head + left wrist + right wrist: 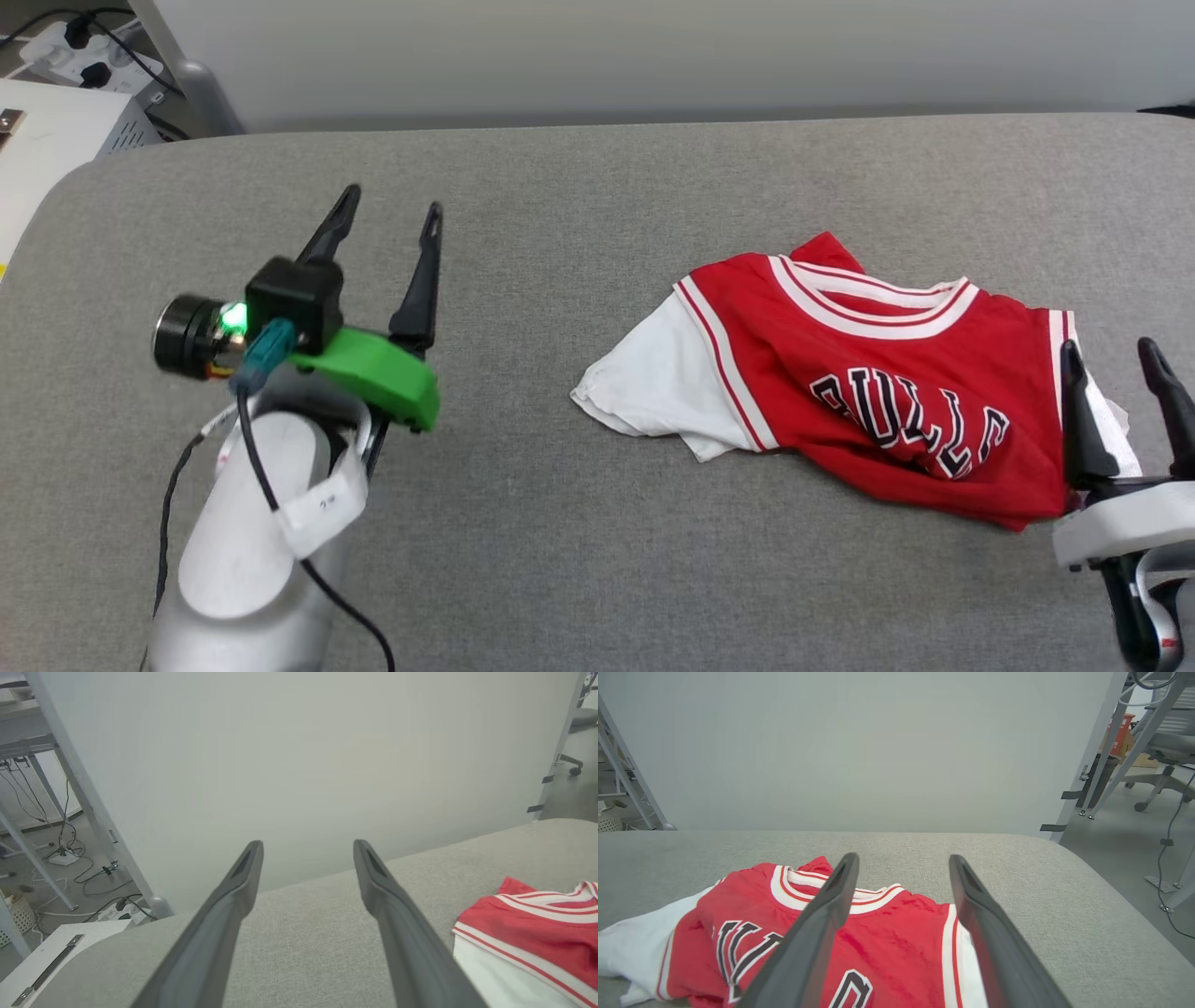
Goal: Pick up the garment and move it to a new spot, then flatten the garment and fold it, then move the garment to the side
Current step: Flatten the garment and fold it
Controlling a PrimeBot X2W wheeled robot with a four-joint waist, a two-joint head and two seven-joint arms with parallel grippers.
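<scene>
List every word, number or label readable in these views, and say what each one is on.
"BULLS": black, white-outlined letters across the front of the red jersey, head view.
Right wrist view: the same lettering, partly hidden by the right gripper. At its end is the top of a black letter, cut off and unreadable.
White tag on the left forearm: marks too small to read.
</scene>
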